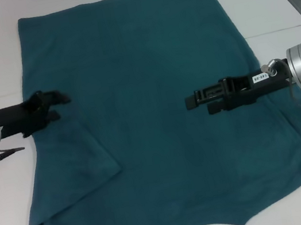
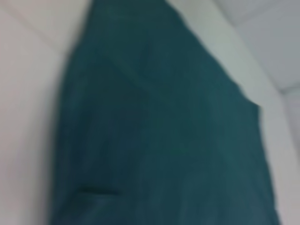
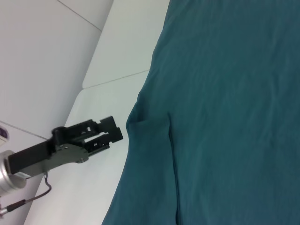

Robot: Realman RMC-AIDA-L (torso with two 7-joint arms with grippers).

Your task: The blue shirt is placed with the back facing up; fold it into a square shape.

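Two grippers are hovering over the large dark teal-blue cotton T-shirt [image 1: 163, 116], which is lying flat on the white table [image 1: 271, 4] and covering most of the head view. Only the left sleeve is already lying folded in over the body.

Left gripper [image 1: 58, 102], at 9 o'clock of the shirt: its black fingers are sitting over the shirt's left edge, just above the folded-in left flap. They look slightly spread and are not pinching cloth as far as I can judge. In the right wrist view the same gripper [image 3: 110, 133] is showing its fingers a little apart, beside the cloth edge.

Right gripper [image 1: 192, 102], at 3 o'clock, is reaching inward over the shirt's middle; its fingers are spread wide.

Step in hand, as judged: the side fold inward. To do it well, each gripper should be pinching only the top layers at the outer edge, lifting just enough to clear, and carrying the edge straight across so that the new crease is running parallel to the shirt's long axis.

Appearance: plain back facing up, no lettering visible. Left flap is ending in a diagonal crease towards 7 o'clock; the near edge is the neckline and shoulders; a narrower fold is lying along the right edge.
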